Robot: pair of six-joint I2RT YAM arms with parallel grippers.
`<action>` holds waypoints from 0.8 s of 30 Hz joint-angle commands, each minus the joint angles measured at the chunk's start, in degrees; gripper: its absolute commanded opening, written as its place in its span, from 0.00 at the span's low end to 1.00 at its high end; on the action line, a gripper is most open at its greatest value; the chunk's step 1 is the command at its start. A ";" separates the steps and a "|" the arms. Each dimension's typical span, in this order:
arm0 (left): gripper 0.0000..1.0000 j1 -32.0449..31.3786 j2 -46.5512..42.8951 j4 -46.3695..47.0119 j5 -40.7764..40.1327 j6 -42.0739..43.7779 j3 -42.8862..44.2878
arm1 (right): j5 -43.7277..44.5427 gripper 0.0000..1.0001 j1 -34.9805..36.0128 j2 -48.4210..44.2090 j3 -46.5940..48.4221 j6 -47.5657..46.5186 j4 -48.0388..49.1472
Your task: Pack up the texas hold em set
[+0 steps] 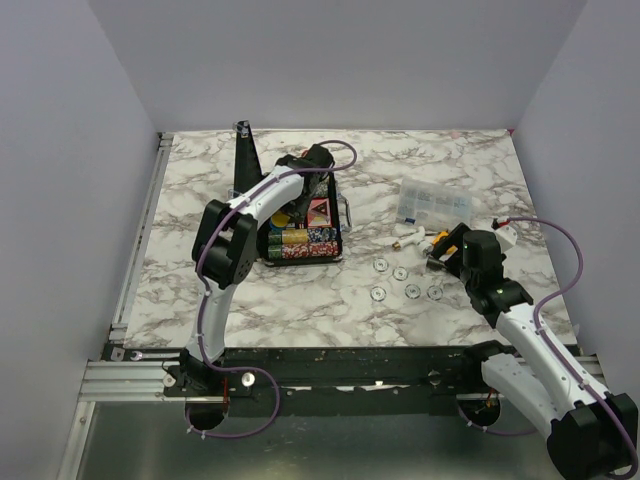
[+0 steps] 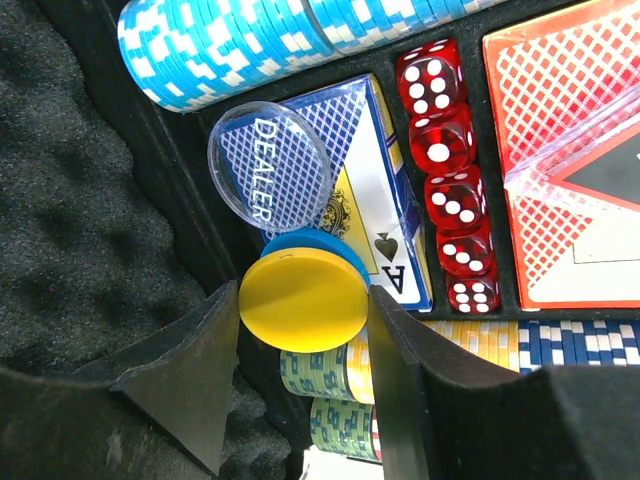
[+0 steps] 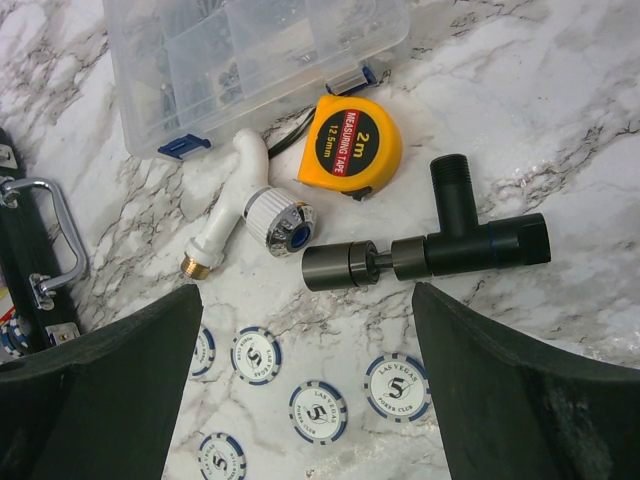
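The black case lies open, its lid standing up. In the left wrist view it holds rows of blue chips, a blue card deck, red dice, a red card box and a clear DEALER button. My left gripper is inside the case, its fingers closed against a yellow disc resting on a blue disc. My right gripper is open and empty above several loose white-and-blue chips on the table.
A clear compartment box, a yellow tape measure, a white tap and a black pipe fitting lie just beyond the right gripper. The metal handle is at the case's right. Walls enclose the marble table.
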 commanded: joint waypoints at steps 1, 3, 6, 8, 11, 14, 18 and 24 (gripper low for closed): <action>0.40 0.27 1.42 -0.61 -1.72 0.09 0.58 | -0.47 0.88 -0.25 0.34 -0.64 -0.79 1.17; 0.41 0.27 1.33 -0.53 -1.64 0.00 0.27 | -0.56 0.88 -0.31 0.29 -0.62 -0.77 1.16; 0.44 0.27 1.21 -0.70 -2.19 -0.11 -0.04 | -0.53 0.88 -0.27 0.30 -0.66 -0.78 1.23; 0.49 0.27 1.24 -0.88 -2.73 -0.18 -0.13 | -0.52 0.88 -0.24 0.33 -0.68 -0.92 1.26; 0.54 0.27 1.00 -1.22 -3.47 -0.42 -0.17 | -0.62 0.88 -0.24 0.41 -0.66 -0.93 1.35; 0.58 0.27 0.71 -1.57 -3.74 -0.61 -0.26 | -0.73 0.88 -0.24 0.73 -0.61 -0.98 1.43; 0.65 0.28 -0.35 -1.84 -3.55 -0.79 -0.31 | -0.73 0.88 -0.24 1.19 -0.53 -1.03 1.44; 0.69 -0.20 -3.54 -3.16 -1.37 -1.21 0.47 | -1.02 0.88 -0.25 1.87 -0.31 -1.10 1.44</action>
